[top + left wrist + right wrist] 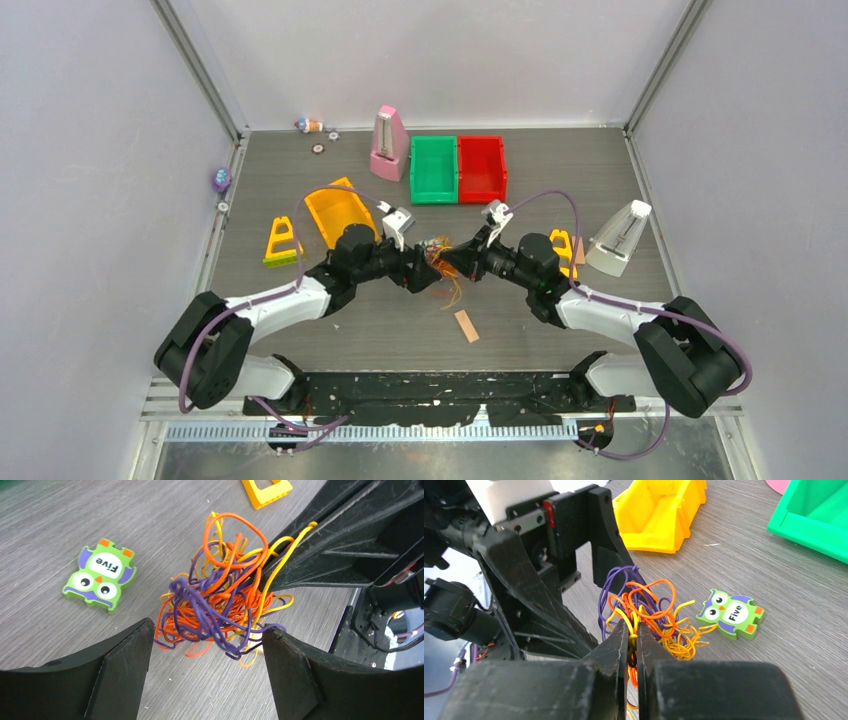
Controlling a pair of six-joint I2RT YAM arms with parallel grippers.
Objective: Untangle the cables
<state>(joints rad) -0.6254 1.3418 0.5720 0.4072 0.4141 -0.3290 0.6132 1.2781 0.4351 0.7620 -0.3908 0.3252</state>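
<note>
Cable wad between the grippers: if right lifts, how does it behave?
Probably floppy: the cables hang in loose loops from the right gripper, shut on a few strands. Likely comes up as one clump, since the colours interlock. Seems light; thin strands might slip from the pinch.

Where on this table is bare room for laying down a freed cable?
Bare: the far right corner, between the red bin and the white metronome; also near left, in front of the orange bin. Crowded: the centre, around the cables and the owl tile.
</note>
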